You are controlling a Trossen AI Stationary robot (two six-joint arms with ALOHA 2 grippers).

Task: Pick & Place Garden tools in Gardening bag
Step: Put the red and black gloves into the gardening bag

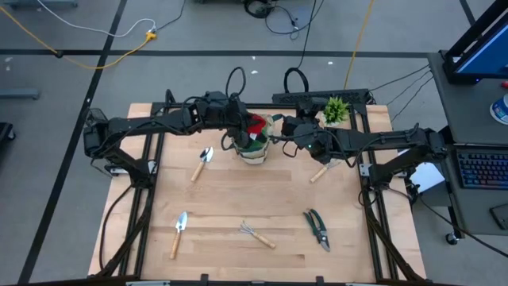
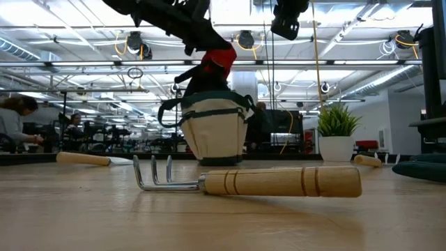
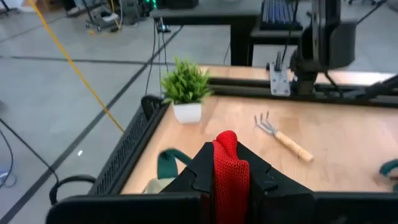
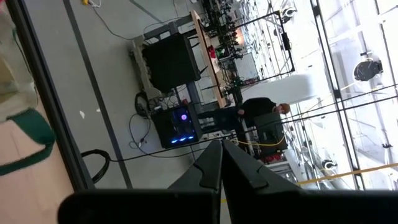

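The left gripper (image 1: 248, 127) is hanging just above the gardening bag (image 1: 254, 148), its jaws clamped on the red-black glove (image 3: 231, 168). If they part off-centre, the limp glove is likely catching on the bag's rim and sliding outside. The right gripper (image 1: 292, 129) is waiting just beside the bag, jaws closed on nothing, close enough to bump it. Trowels, a hand rake (image 2: 251, 181) and pruning shears (image 1: 318, 229) are lying well apart from the bag.
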